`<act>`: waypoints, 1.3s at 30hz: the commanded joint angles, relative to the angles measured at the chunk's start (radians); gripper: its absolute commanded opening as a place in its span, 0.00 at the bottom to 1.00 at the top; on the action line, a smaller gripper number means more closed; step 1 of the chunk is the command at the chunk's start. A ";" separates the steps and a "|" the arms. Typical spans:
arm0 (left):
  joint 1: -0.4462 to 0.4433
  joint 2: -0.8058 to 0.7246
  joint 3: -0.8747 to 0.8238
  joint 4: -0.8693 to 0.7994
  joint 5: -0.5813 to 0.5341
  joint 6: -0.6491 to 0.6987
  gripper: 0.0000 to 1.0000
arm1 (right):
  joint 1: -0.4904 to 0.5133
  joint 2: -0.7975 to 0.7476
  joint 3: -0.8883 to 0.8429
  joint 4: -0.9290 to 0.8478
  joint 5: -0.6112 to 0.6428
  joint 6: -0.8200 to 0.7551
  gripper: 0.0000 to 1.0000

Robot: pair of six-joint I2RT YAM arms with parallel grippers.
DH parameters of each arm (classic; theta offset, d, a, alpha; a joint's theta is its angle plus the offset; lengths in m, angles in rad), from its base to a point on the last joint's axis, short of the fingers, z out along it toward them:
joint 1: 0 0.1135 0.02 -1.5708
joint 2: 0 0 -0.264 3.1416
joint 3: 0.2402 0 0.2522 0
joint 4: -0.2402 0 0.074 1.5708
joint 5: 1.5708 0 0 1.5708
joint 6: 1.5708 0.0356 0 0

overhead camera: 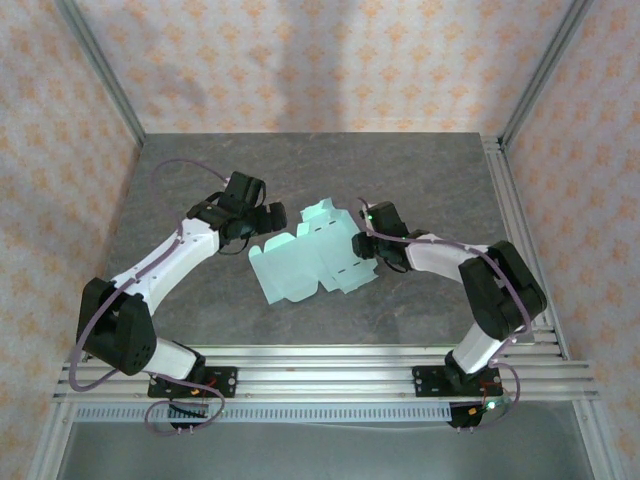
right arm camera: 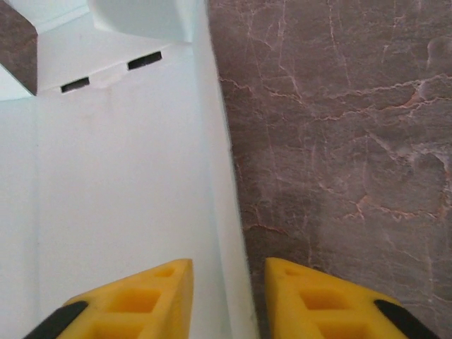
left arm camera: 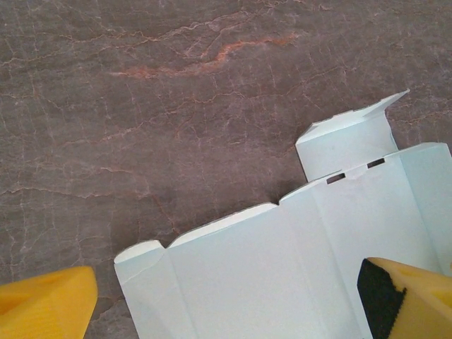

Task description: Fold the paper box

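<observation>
Task thing: the pale mint paper box, a die-cut card sheet with flaps and tabs, not yet formed into a box.
Place: around the middle of the dark marbled stone-look tabletop, turned at a slant to its edges, between the two grippers.
Lie of the sheet: mostly flat on the tabletop; in the left wrist view the paper box shows crease lines, a scalloped edge and an end flap that looks lifted at its tip.
Slits: two short dark slits cut beside that flap; the right wrist view shows the pair too.
Left gripper: at the sheet's left edge, towards its far end. In its wrist view the left gripper is released, its yellow fingers spread wide, one over bare tabletop and the other over the card.
Right gripper: at the sheet's right edge. In its wrist view the right gripper stands parted, its yellow fingers either side of the paper box edge strip; whether they touch the card cannot be told.
Surround: patterned peach wall panels in a metal frame.
</observation>
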 commanded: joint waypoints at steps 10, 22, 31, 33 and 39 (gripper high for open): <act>0.010 -0.014 -0.010 0.004 -0.001 0.027 0.96 | 0.000 0.064 0.047 -0.011 -0.007 -0.058 0.22; 0.009 -0.009 -0.013 0.004 0.006 0.043 0.97 | -0.026 0.059 0.074 -0.067 -0.091 -0.065 0.27; 0.010 -0.029 -0.033 0.006 0.007 0.039 0.97 | -0.043 0.098 0.140 -0.195 -0.166 -0.144 0.21; 0.010 -0.029 -0.040 0.008 0.003 0.038 0.97 | -0.044 0.109 0.152 -0.206 -0.165 -0.154 0.20; 0.010 -0.016 -0.035 0.009 0.004 0.044 0.97 | -0.043 0.138 0.174 -0.209 -0.178 -0.153 0.19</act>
